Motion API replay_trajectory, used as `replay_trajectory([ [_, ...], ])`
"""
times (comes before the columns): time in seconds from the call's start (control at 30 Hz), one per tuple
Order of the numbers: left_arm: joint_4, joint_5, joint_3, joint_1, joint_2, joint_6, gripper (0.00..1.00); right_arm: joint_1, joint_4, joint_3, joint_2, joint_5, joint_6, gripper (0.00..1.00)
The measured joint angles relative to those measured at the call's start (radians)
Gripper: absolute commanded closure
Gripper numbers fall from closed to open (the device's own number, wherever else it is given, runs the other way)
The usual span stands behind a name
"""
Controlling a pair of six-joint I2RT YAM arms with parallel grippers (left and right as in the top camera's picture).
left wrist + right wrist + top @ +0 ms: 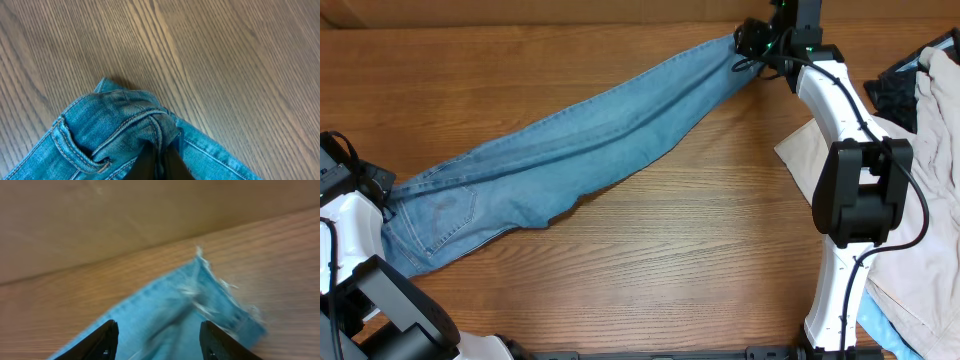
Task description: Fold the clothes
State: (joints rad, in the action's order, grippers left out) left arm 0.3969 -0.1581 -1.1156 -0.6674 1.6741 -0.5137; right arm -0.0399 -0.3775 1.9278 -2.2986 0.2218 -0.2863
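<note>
jeans: one pair of light-blue jeans, lying flat and pulled out long on the wooden tabletop. They run on a diagonal from the near left corner up to the far right.

waist end: it's at the near left, with a back pocket facing up. The legs look stacked one on the other, so it reads as a single long strip.

hem end: the frayed hem sits at the far right, close to the tabletop's back edge. It's lying on the wood with loose white threads sticking out.

left pincer: the left pincer is down at the waist end. Its dark fingers are pressed together on a bunched-up fold of the waistband, right beside a belt loop. So it's clamped on the jeans.

right pincer: the right pincer is up at the hem end, at the far right in the overhead view. Its two fingers stand clearly apart, with denim showing in the gap between them. I can't tell whether they touch the fabric, and the wrist view is a bit blurry.

right side of the tabletop: there's a beige cloth partly under the right arm, plus more pale fabric and a dark garment piled at the far right edge. A bit of light-blue fabric peeks out at the near right. All of it is apart from the jeans.
</note>
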Motion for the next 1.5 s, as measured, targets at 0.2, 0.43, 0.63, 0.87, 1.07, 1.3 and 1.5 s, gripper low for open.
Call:
replay_trajectory([
  [0.2, 0.0, -0.003, 0.0, 0.0, 0.0, 0.027, 0.92, 0.001, -0.113, 0.002, 0.0, 0.005, -0.001, 0.44],
  [0.43, -0.008, -0.029, 0.0, 0.0, 0.0, 0.046, 0.9, 0.011, -0.219, 0.002, 0.0, -0.069, 0.039, 0.43],
  [0.63, -0.005, -0.056, 0.0, 0.0, 0.0, 0.046, 0.9, 0.02, -0.213, 0.002, -0.014, -0.097, 0.066, 0.43],
  [0.87, 0.0, -0.063, 0.0, 0.0, 0.0, 0.047, 0.87, 0.02, -0.169, 0.0, -0.108, -0.099, 0.077, 0.42],
  [1.07, 0.0, -0.064, 0.0, 0.0, 0.0, 0.047, 0.85, 0.019, -0.112, -0.005, -0.141, -0.091, 0.077, 0.43],
  [1.3, -0.001, -0.065, 0.0, 0.0, 0.0, 0.047, 0.83, 0.019, -0.018, -0.005, -0.169, -0.031, 0.076, 0.59],
  [1.5, -0.002, -0.068, 0.0, 0.0, 0.0, 0.046, 0.94, 0.019, -0.034, -0.005, -0.18, -0.026, 0.061, 0.96],
])
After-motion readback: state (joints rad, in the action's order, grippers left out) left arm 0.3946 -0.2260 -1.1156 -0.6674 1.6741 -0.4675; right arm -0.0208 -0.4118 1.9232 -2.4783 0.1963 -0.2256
